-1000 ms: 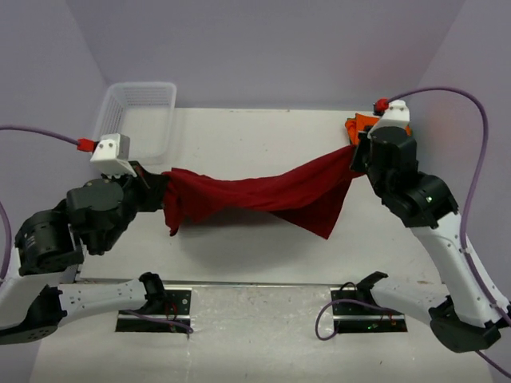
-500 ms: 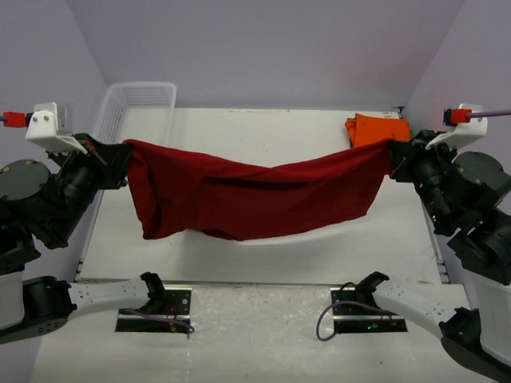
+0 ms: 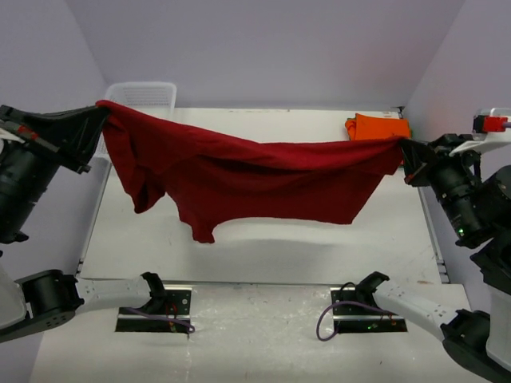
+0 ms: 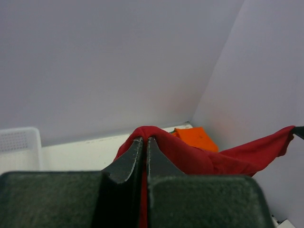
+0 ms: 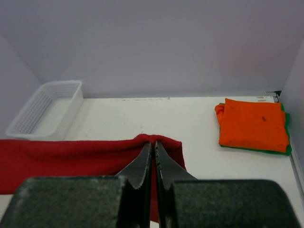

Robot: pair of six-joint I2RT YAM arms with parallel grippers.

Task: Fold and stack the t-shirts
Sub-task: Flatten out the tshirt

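A dark red t-shirt point(image 3: 255, 179) hangs stretched in the air across the table, held by two corners. My left gripper point(image 3: 102, 108) is shut on its left corner, high at the far left; the cloth point(image 4: 190, 154) wraps over the pinched fingertips point(image 4: 137, 145). My right gripper point(image 3: 402, 148) is shut on the right corner at the far right, red cloth point(image 5: 71, 156) trailing left from its tips. A folded orange t-shirt point(image 3: 378, 127) lies at the back right point(image 5: 254, 124) on top of a green one point(image 5: 286, 147), of which only an edge shows.
A white mesh basket point(image 3: 148, 96) stands at the back left corner point(image 5: 47, 109), partly behind the lifted shirt. The white table point(image 3: 263, 239) lies below the hanging cloth. Purple walls close in on three sides.
Both arms have risen and spread apart, pulling the red shirt from a shorter, sagging stretch already well above the table into a taut, high span. Both grips have held.
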